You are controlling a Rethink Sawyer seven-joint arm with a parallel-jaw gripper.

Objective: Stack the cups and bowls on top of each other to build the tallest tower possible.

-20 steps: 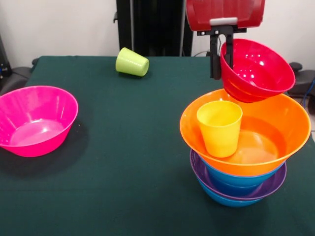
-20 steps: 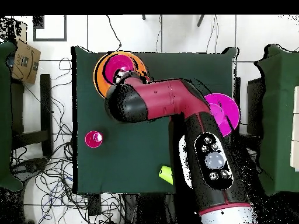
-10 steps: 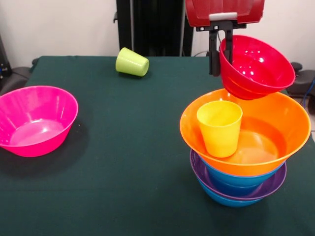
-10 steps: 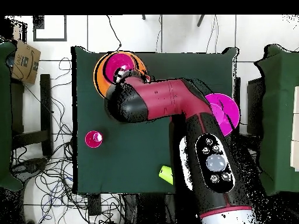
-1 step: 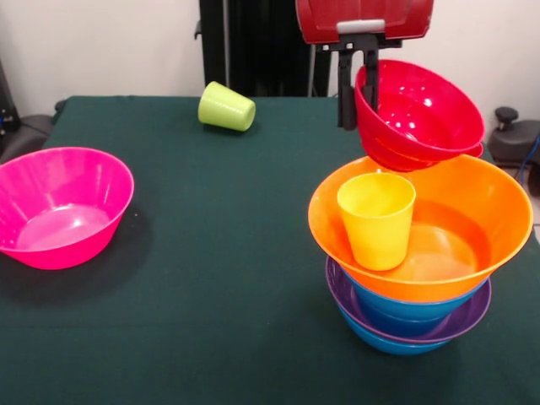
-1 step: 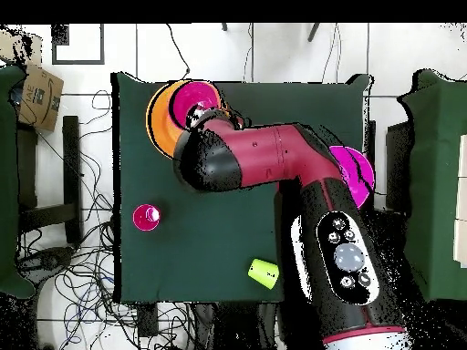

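My gripper (image 5: 358, 97) hangs from above, shut on the left rim of a red bowl (image 5: 419, 114): one finger is outside the wall, the other inside. The bowl is tilted and hangs just above the back rim of the orange bowl (image 5: 472, 253). That orange bowl tops the tower, resting on a blue bowl (image 5: 396, 310), a purple bowl (image 5: 462, 322) and another blue one. A yellow cup (image 5: 377, 221) stands upright inside the orange bowl, at its left. A lime green cup (image 5: 226, 107) lies on its side at the far edge. In the overhead view the arm covers part of the tower (image 6: 160, 117).
A large pink bowl (image 5: 59, 205) sits upright at the table's left. The overhead view shows a small red cup (image 6: 146, 217) standing alone near the table's left edge, and the lime cup (image 6: 264, 272) near the bottom edge. Green cloth covers the table (image 5: 219, 295).
The gripper has carried the red bowl a little to the left and slightly up in the front view. Overhead, the arm has shifted a little and uncovered the rest of the lime cup.
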